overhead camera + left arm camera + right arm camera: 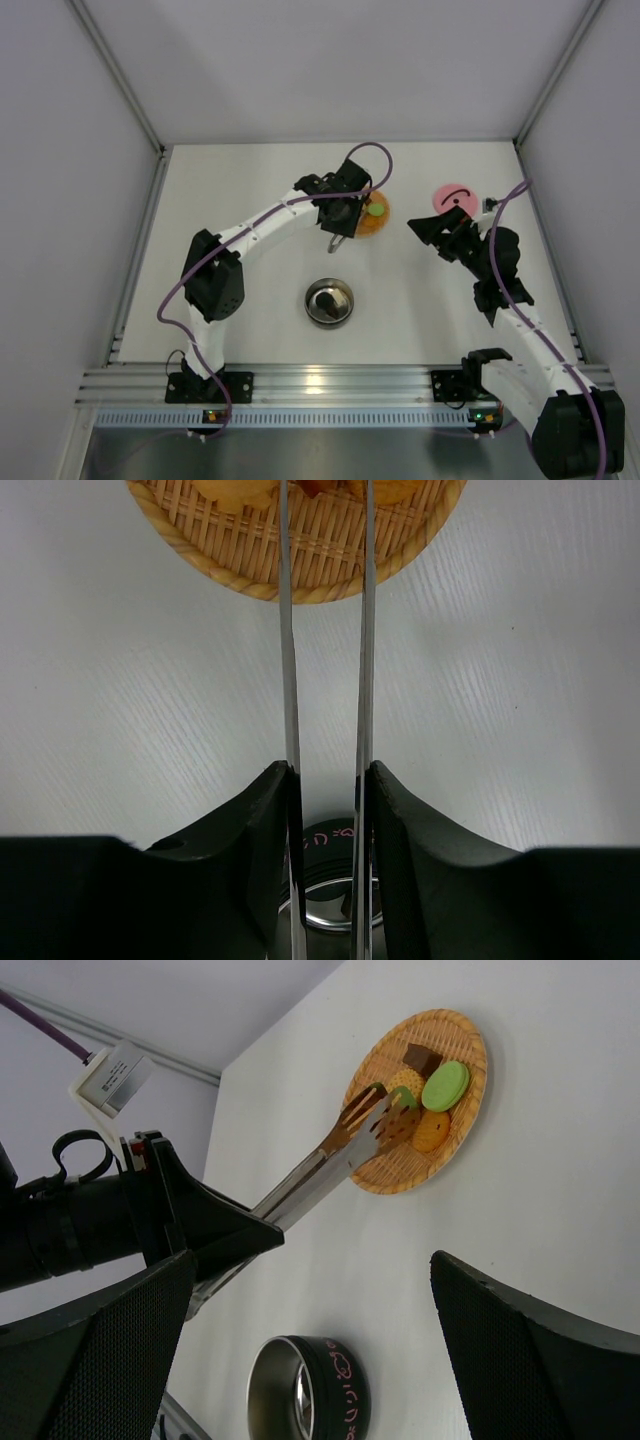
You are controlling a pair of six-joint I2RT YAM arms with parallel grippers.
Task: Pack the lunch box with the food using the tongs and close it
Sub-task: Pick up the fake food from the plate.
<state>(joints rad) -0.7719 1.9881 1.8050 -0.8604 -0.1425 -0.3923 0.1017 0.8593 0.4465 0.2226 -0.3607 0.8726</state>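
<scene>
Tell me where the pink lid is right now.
In the top view the pink lid lies on the table at far right, right of the woven plate and well beyond the steel bowl.

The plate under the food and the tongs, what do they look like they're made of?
The plate looks like woven bamboo or rattan, matte orange-brown: thin slats cross and a twisted cord edges the rim. The tongs look like metal, probably stainless steel, smooth and silver-grey, with a dull sheen along their thin flat arms.
</scene>
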